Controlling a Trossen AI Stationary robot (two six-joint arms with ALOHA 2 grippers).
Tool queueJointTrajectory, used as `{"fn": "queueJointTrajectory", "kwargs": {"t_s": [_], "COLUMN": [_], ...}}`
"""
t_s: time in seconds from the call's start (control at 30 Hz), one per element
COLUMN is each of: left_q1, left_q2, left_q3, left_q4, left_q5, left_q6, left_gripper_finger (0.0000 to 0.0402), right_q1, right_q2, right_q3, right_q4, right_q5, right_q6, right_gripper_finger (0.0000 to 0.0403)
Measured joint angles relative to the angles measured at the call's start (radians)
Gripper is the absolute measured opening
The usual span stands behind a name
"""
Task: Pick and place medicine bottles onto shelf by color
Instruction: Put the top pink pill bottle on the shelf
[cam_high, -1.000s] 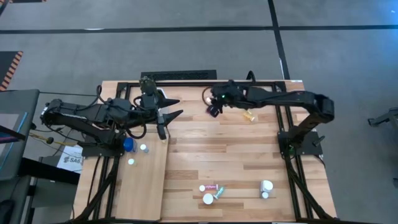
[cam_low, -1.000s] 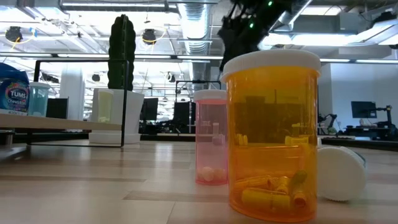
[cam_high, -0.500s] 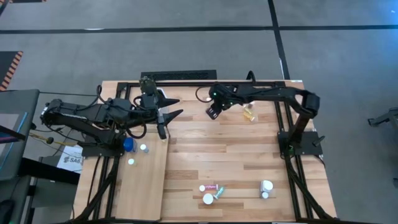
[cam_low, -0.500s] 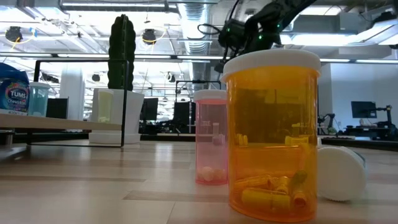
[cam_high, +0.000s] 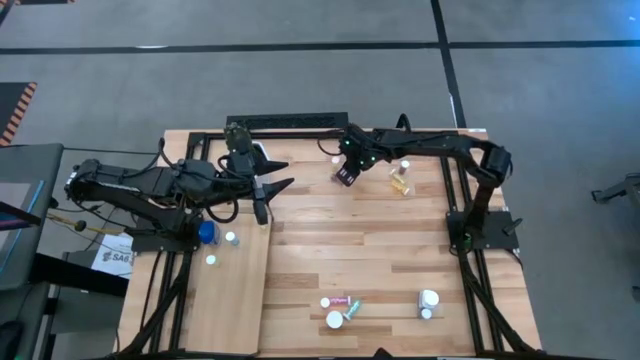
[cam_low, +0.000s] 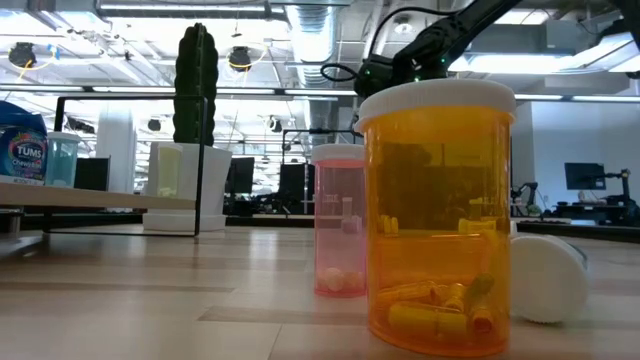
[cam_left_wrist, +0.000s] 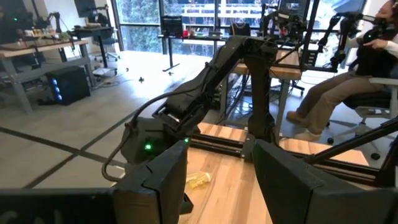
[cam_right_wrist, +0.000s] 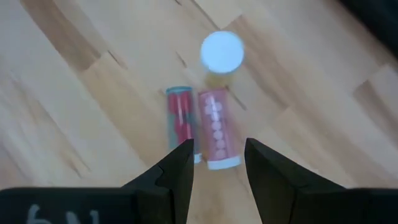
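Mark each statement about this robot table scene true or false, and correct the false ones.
1. A blue bottle stands on the pale shelf board. True.
2. The right gripper holds an amber bottle. False: its fingers are empty, apart, above a pink bottle.
3. An amber bottle lies near the table's far edge, right of the right gripper. True.
4. The left gripper grips a pink bottle. False: its open fingers hold nothing.
5. In the low view, a pink bottle stands behind an amber one. True.

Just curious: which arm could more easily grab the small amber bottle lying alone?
Right, probably: the right end effector hangs open near the amber bottle; the left end effector waits farther off, by the pale plywood shelf.
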Motion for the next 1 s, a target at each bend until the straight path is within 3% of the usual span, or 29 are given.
{"fn": "queueJointTrajectory", "kwargs": {"t_s": [1.0], "left_q1": [0.0], "left_q2": [0.0], "left_q3": [0.0], "left_q4": [0.0], "left_q5": [-0.005], "left_q6": [-0.018], "left_gripper_finger": [0.0171], "right_q1": [-0.01], "right_q2": [0.19], "right_q3": [0.004], "right_q4": [0.019], "right_q5": [-0.05], "right_q6": [-0.139], "right_gripper_finger": [0.0157]}}
